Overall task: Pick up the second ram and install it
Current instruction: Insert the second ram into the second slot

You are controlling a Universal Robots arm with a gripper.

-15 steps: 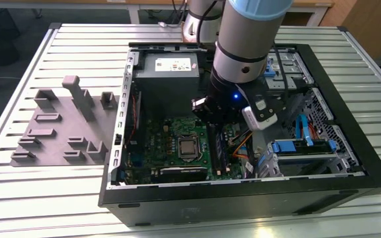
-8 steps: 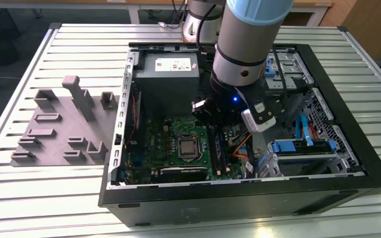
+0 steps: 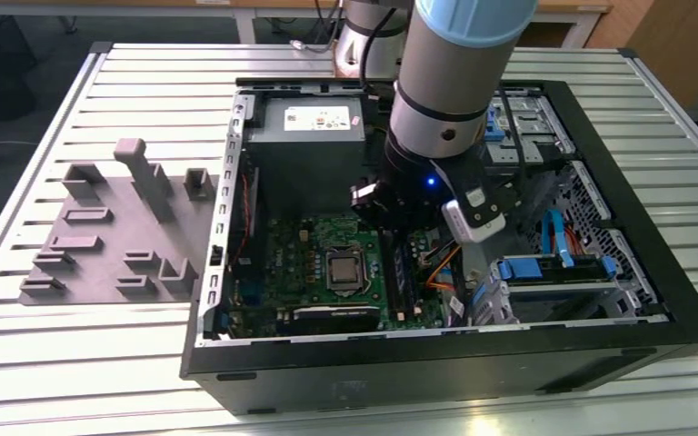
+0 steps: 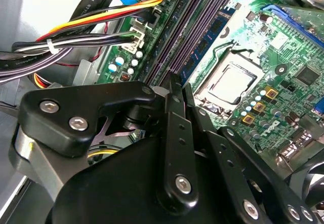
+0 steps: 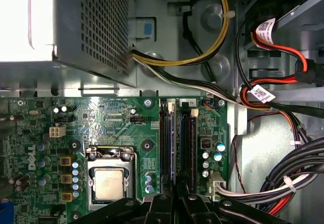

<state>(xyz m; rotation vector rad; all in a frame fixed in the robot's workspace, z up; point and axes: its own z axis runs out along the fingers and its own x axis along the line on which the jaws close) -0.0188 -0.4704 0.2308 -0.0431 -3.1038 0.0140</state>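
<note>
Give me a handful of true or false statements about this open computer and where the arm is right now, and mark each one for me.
1. The computer case lies open on a slatted metal table. True.
2. A cooler fan covers the processor. False: its bare metal lid is exposed in the socket.
3. The gripper is over the grey fixture outside the case. False: it is inside the case, above the memory slots; the fixture sits apart on the exterior view's left.
4. A yellow cable loops beside the power supply. True.
</note>
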